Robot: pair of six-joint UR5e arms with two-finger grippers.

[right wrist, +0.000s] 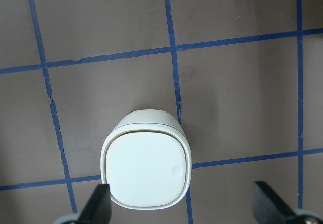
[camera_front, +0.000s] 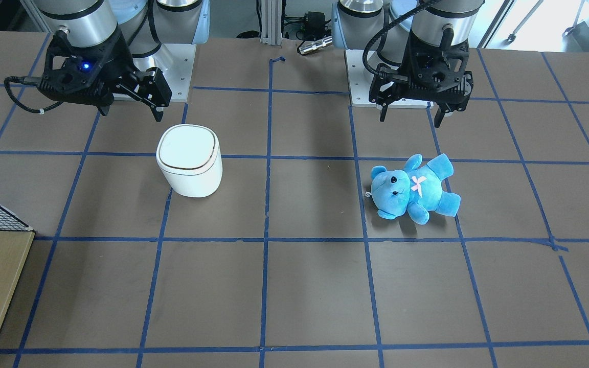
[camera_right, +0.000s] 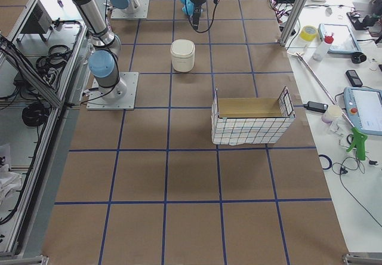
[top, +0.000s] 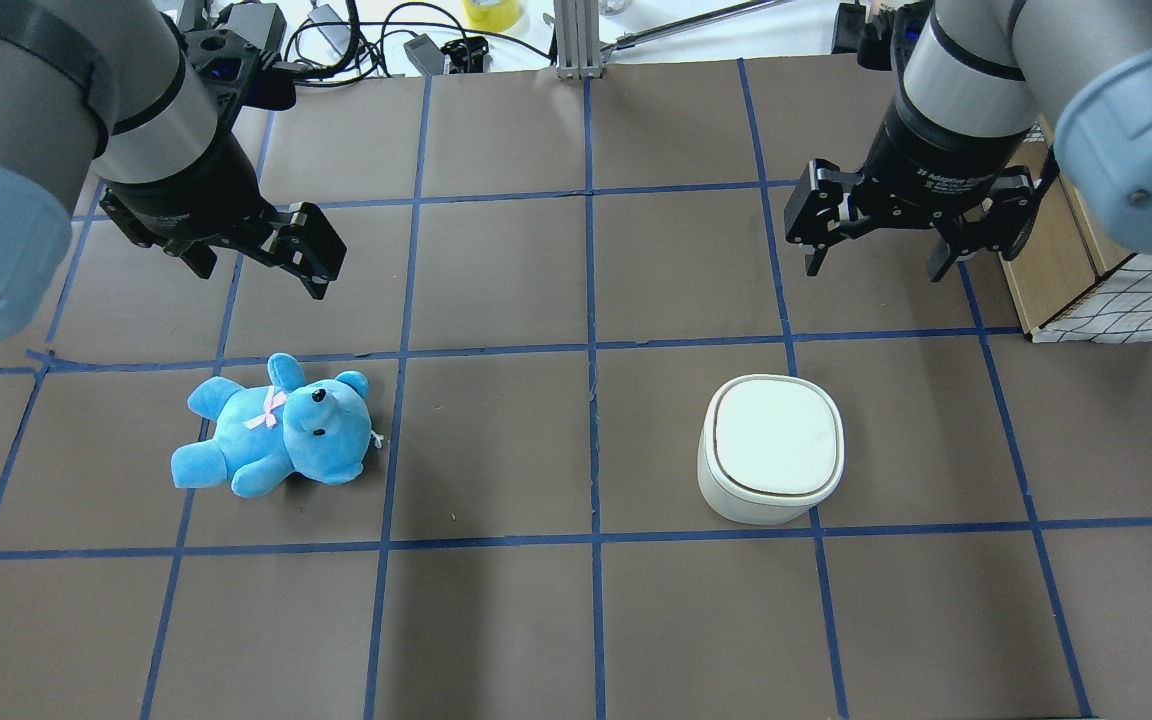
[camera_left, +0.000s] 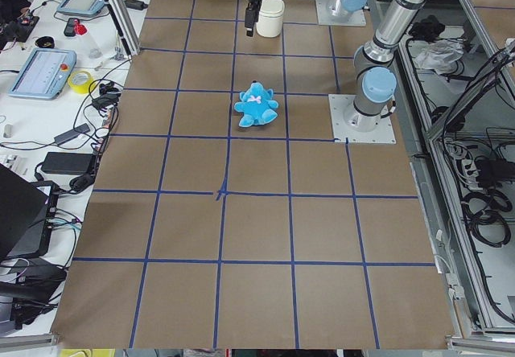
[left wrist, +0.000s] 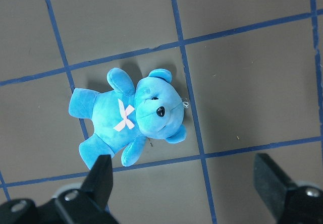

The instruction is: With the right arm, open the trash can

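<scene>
The white trash can [camera_front: 189, 161] stands upright with its lid shut; it also shows in the overhead view [top: 771, 445] and the right wrist view [right wrist: 146, 171]. My right gripper [camera_front: 131, 108], with the blue light, hangs open and empty above the table, apart from the can, beyond its far side in the overhead view [top: 876, 262]. The can lies ahead of the fingertips [right wrist: 98, 204] and left of centre in the right wrist view. My left gripper [top: 261, 280] is open and empty above the blue teddy bear [top: 276, 430].
The teddy bear [camera_front: 412, 189] lies on its back on the robot's left half of the table. A wire basket with a cardboard liner [camera_right: 250, 122] stands at the table's right end [top: 1106, 290]. Blue tape lines grid the brown tabletop.
</scene>
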